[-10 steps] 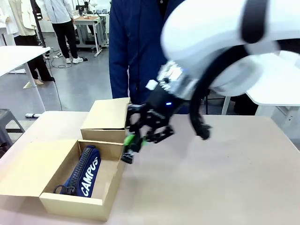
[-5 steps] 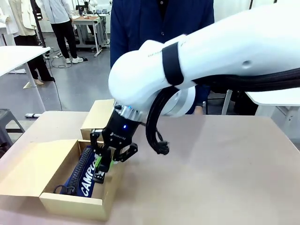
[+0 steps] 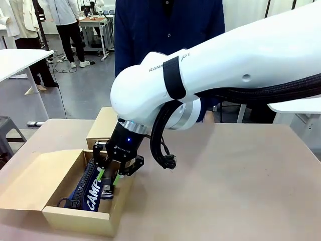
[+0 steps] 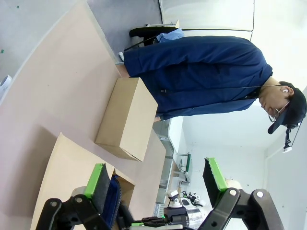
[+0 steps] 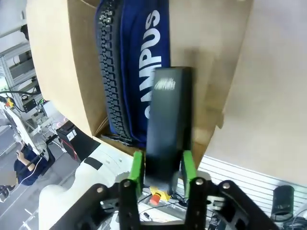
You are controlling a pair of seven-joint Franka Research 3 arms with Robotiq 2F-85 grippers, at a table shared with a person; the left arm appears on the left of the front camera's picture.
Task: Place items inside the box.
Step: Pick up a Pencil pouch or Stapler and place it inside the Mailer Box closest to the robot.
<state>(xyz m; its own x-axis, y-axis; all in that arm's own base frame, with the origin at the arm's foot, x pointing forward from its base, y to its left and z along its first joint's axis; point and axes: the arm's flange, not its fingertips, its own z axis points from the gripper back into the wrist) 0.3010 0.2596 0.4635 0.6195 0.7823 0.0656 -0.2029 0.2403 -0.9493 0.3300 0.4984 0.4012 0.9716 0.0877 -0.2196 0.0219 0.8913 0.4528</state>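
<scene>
Two cardboard boxes sit at the left of the table (image 3: 225,191). One is an open box (image 3: 75,218) in the lower left of the front view. The other is a closed box (image 3: 108,128) just behind it.

One navy pouch (image 3: 93,186) with white "CAMPUS" lettering lies inside the open box, along its length.

There are two tools. The right tool (image 3: 108,179) hangs over the open box at its near-right side. Its green pads are clamped on one black, oblong item (image 5: 168,115), which hangs above the pouch. The left tool (image 4: 156,179) has its fingers spread wide with nothing between them.

One person (image 3: 165,30) in a dark blue jacket stands at the far side of the table.

In the right wrist view the black item covers the first letter of the lettering. The pale print on the item is too small to read, and I cannot tell what kind of item it is. In the front view the open box's flap is cut off at the left edge of the frame, and the arm hides the person's lower body.
</scene>
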